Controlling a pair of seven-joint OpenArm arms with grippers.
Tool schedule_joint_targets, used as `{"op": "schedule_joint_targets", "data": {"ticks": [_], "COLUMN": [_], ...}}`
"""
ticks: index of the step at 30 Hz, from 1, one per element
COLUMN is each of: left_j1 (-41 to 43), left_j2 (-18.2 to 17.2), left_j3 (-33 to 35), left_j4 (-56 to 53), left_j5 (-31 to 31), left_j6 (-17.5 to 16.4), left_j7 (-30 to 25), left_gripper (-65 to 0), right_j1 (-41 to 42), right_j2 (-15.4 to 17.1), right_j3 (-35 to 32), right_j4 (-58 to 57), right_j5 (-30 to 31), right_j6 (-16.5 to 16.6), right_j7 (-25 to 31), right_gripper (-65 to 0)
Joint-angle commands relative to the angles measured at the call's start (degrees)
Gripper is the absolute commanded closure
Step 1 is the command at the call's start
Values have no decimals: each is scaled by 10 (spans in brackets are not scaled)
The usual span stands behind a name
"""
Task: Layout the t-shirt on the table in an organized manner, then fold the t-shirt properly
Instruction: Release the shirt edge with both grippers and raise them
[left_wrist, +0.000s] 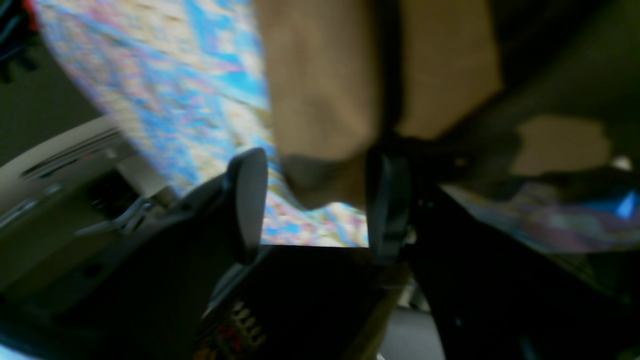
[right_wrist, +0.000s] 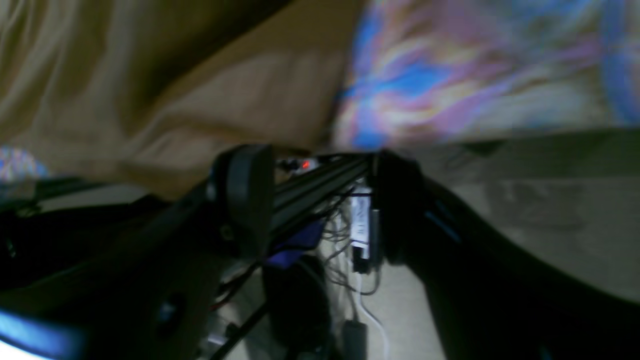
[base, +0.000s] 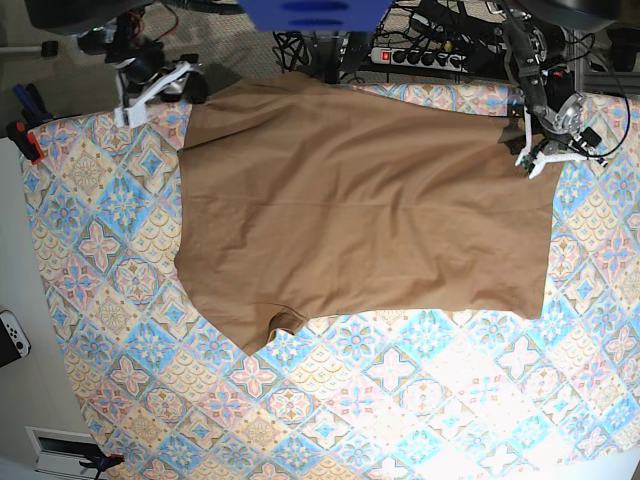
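I've got both grippers, left (left_wrist: 315, 200) and right (right_wrist: 315, 200), spread wide at the far corners of the t-shirt (base: 360, 210), pinching nothing.

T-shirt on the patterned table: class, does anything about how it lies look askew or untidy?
Yes. The t-shirt lies mostly flat on the table, but its far edge overhangs the table's far side, and the near-left sleeve is bunched.
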Motion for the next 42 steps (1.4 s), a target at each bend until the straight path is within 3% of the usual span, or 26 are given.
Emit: {"op": "schedule_joint_targets", "data": {"ticks": [1, 5, 10, 20, 25, 29, 35, 39, 42], "left_j1": [-2, -7, -40, -73, -30, 26, 20, -45, -76], "left_j2": [-6, -6, 30, 51, 46, 27, 30, 67, 81], "left_j3": [-3, -27, -83, -103, -100, -100, -138, -199, -204], "left_j4": [11, 27, 59, 59, 60, 60, 66, 72, 72], "left_j5": [-14, -77, -135, -128, -107, -113, -179, -265, -284], "left_j6": [5, 5, 5, 5, 5, 5, 5, 5, 5], "left_j7": [2, 2, 2, 1, -5, -63, -84, -84, -84], "left_gripper": [-311, -311, -311, -311, -311, -311, -311, -312, -312], "right_j1": [5, 31, 65, 136, 156, 174, 180, 180, 206], "right_j2": [1, 2, 7, 9, 10, 10, 10, 10, 10], "right_j3": [1, 6, 36, 33, 33, 28, -10, -44, -58], "right_j4": [10, 10, 9, 8, 7, 5, 4, 4, 4], "right_j5": [11, 9, -29, -101, -103, -103, -104, -104, -104], "right_j6": [4, 4, 4, 4, 4, 4, 4, 4, 4], "right_j7": [6, 6, 2, 2, 2, 2, 2, 6, 6], "right_gripper": [-312, -312, -312, -312, -312, -312, -312, -312, -312]}}
